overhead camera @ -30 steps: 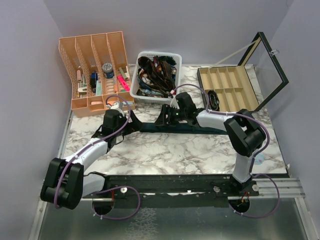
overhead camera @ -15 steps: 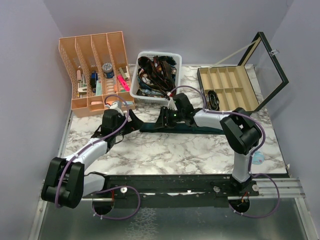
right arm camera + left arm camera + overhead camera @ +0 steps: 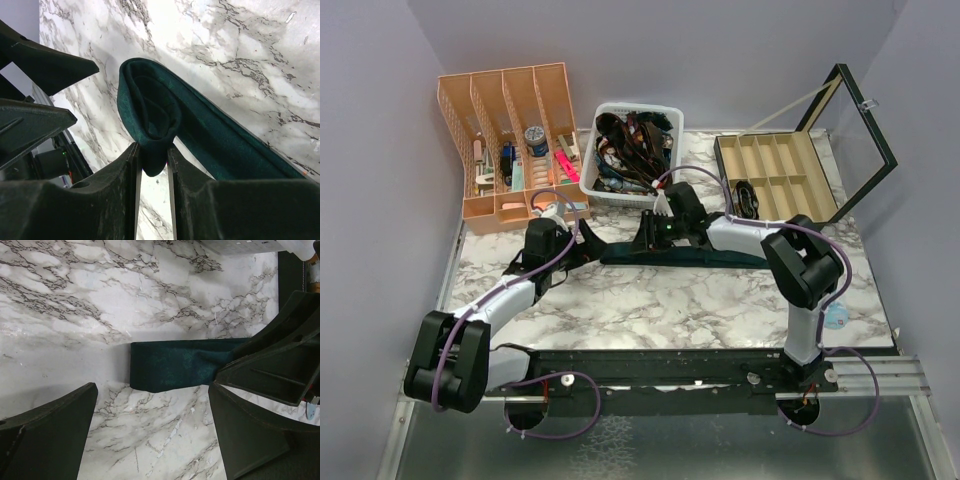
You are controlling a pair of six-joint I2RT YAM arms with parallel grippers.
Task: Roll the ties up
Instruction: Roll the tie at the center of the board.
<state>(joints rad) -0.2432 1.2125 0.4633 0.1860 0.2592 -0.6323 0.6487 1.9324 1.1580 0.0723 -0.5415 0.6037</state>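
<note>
From above, the dark teal-navy fabric necktie [image 3: 715,258] lies flat in a long strip across the middle of the white-and-grey marble tabletop [image 3: 650,300], stretched left to right. That gives a straight run to roll along. The right gripper [image 3: 642,243] reaches leftward over the strip to its left end, and the left gripper [image 3: 588,247] faces it from just beside that end, apparently placed to steady the coil. Behind them, a white plastic basket [image 3: 620,197] holds a tangle of other dark ties, probably the waiting stock. To its right stands a compartmented wooden box [image 3: 790,160] with its lid propped open, likely where finished rolls go. In the left wrist view, the left gripper's fingers [image 3: 50,435] are spread wide, touching nothing. The tie's blunt, doubled end sits on the marble between and just beyond them, so the roll looks free to turn without snagging. In the right wrist view, the right gripper's fingers [image 3: 131,167] are pressed together on the tie's tip. They pinch the innermost fold of a loose oval first turn, and the rest of the strip trails away flat on the marble. Judging by that single loop, rolling has barely begun.
</note>
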